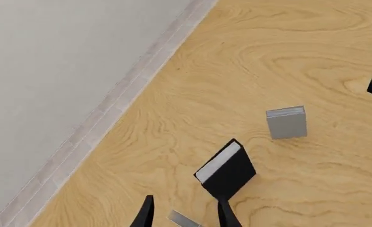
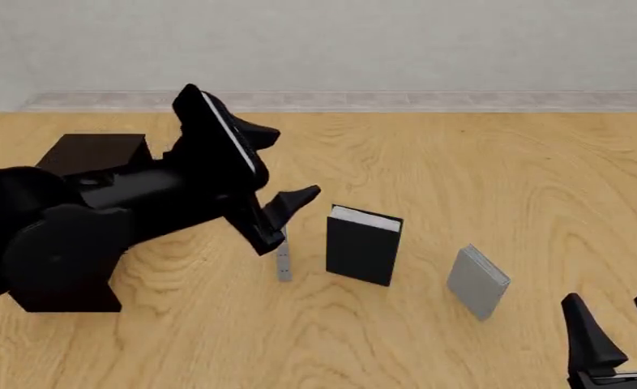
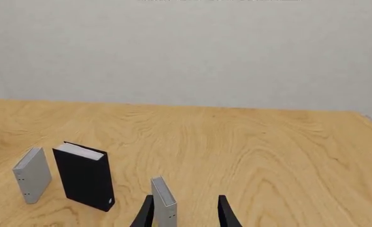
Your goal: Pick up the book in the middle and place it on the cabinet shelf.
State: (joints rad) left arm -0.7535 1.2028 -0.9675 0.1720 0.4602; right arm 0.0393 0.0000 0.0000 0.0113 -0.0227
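Observation:
The black book (image 2: 363,245) stands upright on the wooden table, white page edges up. It also shows in the left wrist view (image 1: 227,169) and the right wrist view (image 3: 85,176). My left gripper (image 2: 297,164) is open and empty, held above the table just left of the book. In its wrist view the left gripper (image 1: 186,215) points past the book's near side. My right gripper (image 2: 613,312) is open and empty at the front right, also in its own view (image 3: 184,213). The dark cabinet shelf (image 2: 89,151) stands at the far left, mostly hidden behind my left arm.
A thin grey book (image 2: 284,261) stands left of the black book, below my left gripper, seen too in both wrist views (image 1: 182,219) (image 3: 32,175). A smaller light-grey book (image 2: 477,282) stands to the right (image 1: 286,122), close before my right gripper's fingers (image 3: 163,201). A wall borders the far table edge.

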